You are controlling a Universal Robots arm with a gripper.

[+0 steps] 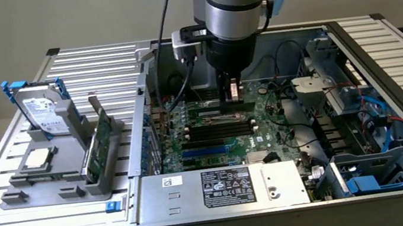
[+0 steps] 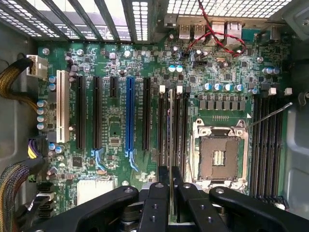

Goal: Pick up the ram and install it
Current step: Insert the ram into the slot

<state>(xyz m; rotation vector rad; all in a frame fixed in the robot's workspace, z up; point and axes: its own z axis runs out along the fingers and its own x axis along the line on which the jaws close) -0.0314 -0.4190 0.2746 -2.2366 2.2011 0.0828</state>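
Note:
My gripper point(image 1: 233, 97) is down inside the open computer case, over the black memory slots point(image 1: 221, 127) of the motherboard point(image 1: 268, 133). It is shut on the ram point(image 1: 217, 110), a thin green stick held on edge under the fingers. In the wrist view the ram point(image 2: 170, 135) appears edge-on between the two black fingers point(image 2: 163, 186) of the gripper point(image 2: 171, 176). It runs in line with the slots point(image 2: 181, 125) beside the processor socket point(image 2: 218, 157). I cannot tell whether its lower edge touches a slot.
A grey holder point(image 1: 60, 182) outside the case on the exterior view's left carries a second green stick point(image 1: 98, 141), a hard drive in a blue frame point(image 1: 43, 112) and a processor point(image 1: 38, 159). The power supply point(image 1: 225, 188), cables point(image 1: 368, 106) and case walls surround the gripper.

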